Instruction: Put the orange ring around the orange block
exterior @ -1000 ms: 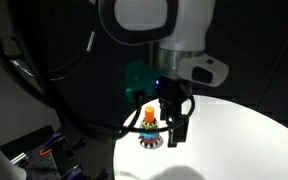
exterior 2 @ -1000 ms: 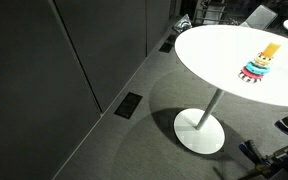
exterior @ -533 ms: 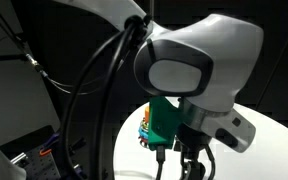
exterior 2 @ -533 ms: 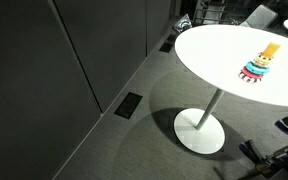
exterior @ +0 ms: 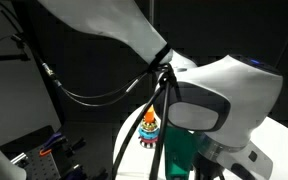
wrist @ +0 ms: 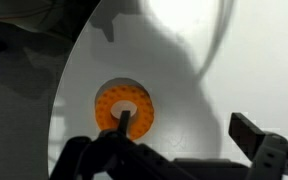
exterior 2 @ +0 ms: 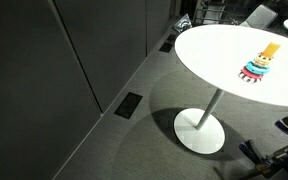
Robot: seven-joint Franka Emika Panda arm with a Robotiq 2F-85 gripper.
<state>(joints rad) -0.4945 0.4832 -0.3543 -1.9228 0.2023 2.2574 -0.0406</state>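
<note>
Orange ring (wrist: pixel 106 108) on round white table (exterior 2: pixel 209 55).

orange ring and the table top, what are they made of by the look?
Orange ring: probably moulded plastic, satin; even saturated colour, rounded chunky rim. Painted wood can't be ruled out, the wrist view is blurred.
Table: smooth white top, likely laminate or painted board; flat, uniform, bright under the light, no grain showing.
</note>
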